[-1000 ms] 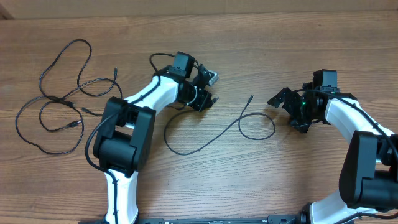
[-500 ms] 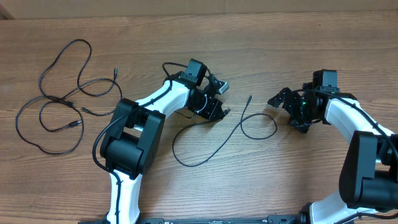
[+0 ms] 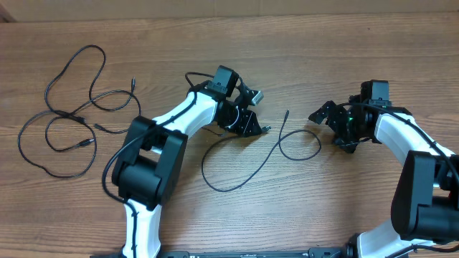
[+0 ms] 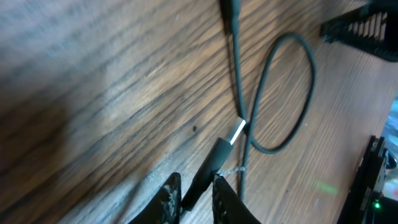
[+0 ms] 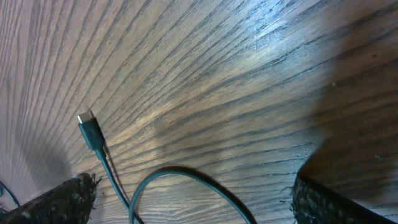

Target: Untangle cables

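At table [image 3: 323, 57] centre | black cable [image 4: 236, 68], one loop | plug [image 4: 217, 155] silver-tipped

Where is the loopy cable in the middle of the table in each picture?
Overhead: the loopy cable lies in the middle of the picture.
Left wrist: the loopy cable curls at the upper right and runs down to the bottom edge.
Right wrist: the loopy cable sits at the bottom left.
Shared landmark: its free plug, beside the loop.
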Available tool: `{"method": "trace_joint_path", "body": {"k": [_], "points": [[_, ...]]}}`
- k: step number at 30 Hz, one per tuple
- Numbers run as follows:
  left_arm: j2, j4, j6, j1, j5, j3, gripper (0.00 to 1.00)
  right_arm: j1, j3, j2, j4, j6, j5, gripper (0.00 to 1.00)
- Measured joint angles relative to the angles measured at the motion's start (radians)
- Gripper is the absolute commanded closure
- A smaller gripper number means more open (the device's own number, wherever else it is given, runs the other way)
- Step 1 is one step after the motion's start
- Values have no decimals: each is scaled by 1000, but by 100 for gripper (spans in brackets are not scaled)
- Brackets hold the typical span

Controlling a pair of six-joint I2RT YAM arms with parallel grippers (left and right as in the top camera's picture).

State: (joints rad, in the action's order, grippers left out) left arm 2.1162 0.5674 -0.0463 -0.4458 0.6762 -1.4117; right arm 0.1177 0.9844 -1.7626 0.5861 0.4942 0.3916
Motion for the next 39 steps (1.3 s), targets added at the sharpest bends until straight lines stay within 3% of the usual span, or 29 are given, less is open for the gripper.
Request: {"method": "trace_joint_path", "body": {"k": [6,18,22,30,35,39], "points": [[-66,-2,-7,0,-21,-1,76,0,0,0,0,0,0,0],[-68,21,2,-64,-180,-1,47,0,0,0,0,0,0,0],[-68,20,-16,-131,-267,-1,43,0,0,0,0,0,0,0],[-68,-11,-171,-261,-499,-1,41,0,0,0,0,0,0,0],[-68,-48,-239,-309,-581,-1,51,0,0,0,-1,0,0,0],[-68,-60,-270,-344,-648,-1,53,0,0,0,0,0,0,0]]}}
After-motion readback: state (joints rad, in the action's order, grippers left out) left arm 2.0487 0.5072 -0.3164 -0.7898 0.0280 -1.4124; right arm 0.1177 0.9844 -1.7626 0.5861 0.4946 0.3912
